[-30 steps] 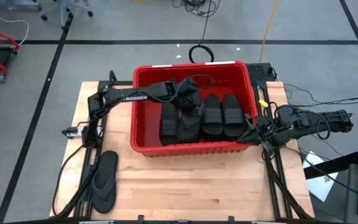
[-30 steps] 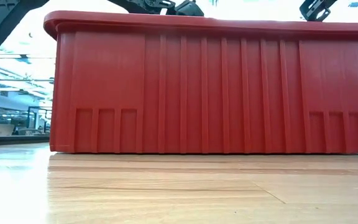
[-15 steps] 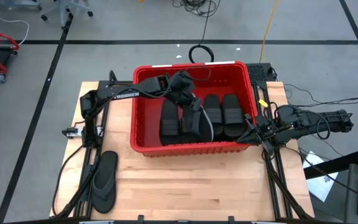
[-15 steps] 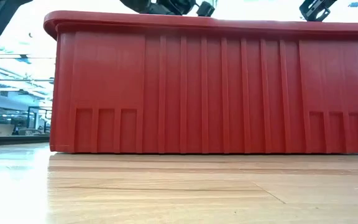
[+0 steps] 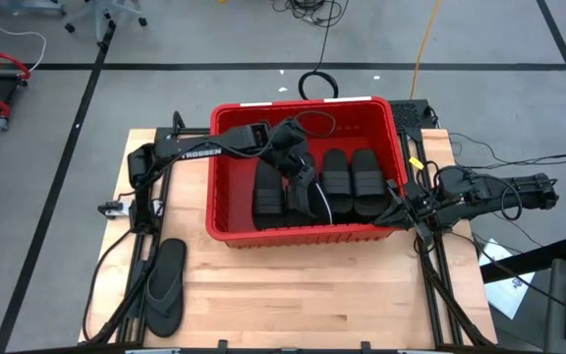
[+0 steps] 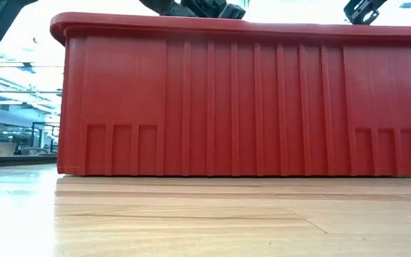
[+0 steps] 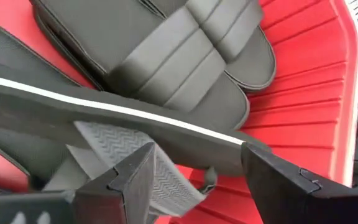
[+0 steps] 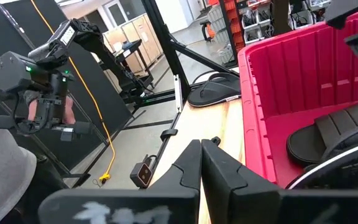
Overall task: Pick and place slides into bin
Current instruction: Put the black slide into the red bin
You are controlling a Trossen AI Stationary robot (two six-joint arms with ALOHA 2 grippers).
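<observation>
The red bin (image 5: 303, 234) stands mid-table and fills the low view (image 6: 241, 100). Four broad-strapped black slides (image 5: 268, 192) (image 5: 335, 182) (image 5: 365, 180) lie flat on its floor. My left gripper (image 5: 305, 185) reaches in from the left, holding a thin flip-flop (image 5: 314, 200) that stands on edge above them, its white edge stripe (image 7: 135, 111) showing. A second flip-flop (image 5: 165, 285) lies flat on the table's near left. My right gripper (image 5: 399, 208) hangs shut over the bin's near right corner. My left gripper (image 7: 197, 168) has the flip-flop's grey ribbed strap (image 7: 166, 180) between its two fingers, with the sole's edge (image 7: 229, 140) lying across the fingertips. The fingers slant down from the table's left. The flip-flop sits on edge, tilted; whether its low end touches the slides below I cannot tell.
Beyond the table's near side a person (image 8: 5, 124) holds hand controllers (image 8: 48, 93). Cables (image 5: 312, 84) run over the floor behind the bin and along the table's right side. Bare wood (image 5: 312, 295) lies between the bin and the near edge.
My left gripper has risen a little inside the bin and rolled at the wrist. The flip-flop it holds has turned from lying nearly flat to standing on edge, so its white stripe now shows from above.
</observation>
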